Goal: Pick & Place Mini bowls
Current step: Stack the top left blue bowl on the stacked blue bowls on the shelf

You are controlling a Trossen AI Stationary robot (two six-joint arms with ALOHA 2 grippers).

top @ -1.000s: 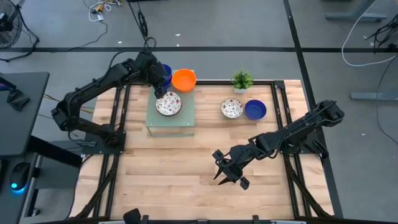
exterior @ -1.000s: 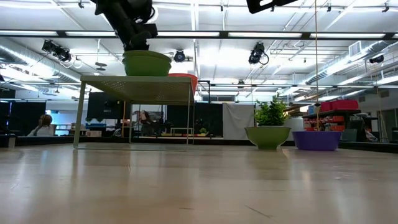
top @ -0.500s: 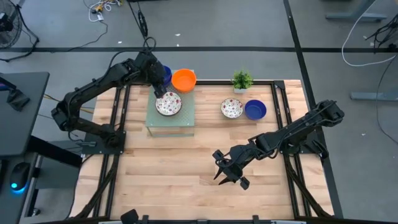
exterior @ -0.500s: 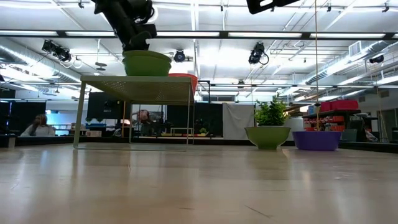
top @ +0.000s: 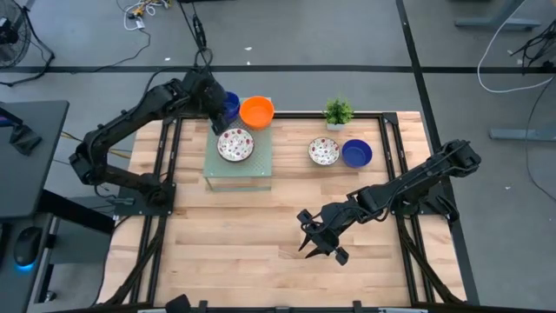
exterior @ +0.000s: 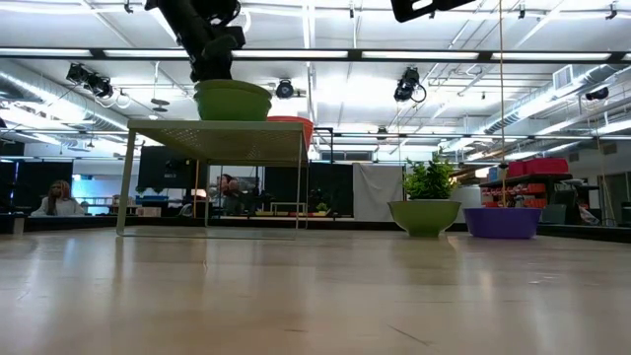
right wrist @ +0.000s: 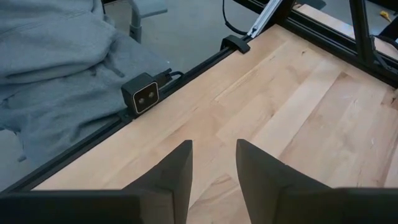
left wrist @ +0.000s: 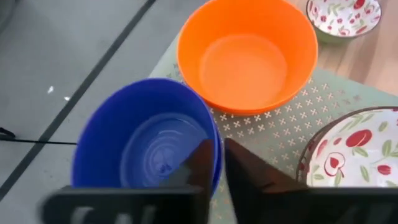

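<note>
gripping blue bowl [left wrist: 146,140] rim, left claw [left wrist: 217,163]; two blue, two floral, one orange.

Light wooden desk [top: 261,235], dark frame rails along its edges. Upper left of centre: pale green perforated stand [top: 239,165] on the desk, carrying a floral bowl [top: 235,144], an orange bowl [top: 257,111] and a blue bowl [top: 230,102]. Upper right: small potted plant [top: 338,113], second floral bowl [top: 324,151], second blue bowl [top: 357,153] just beside it.
</note>
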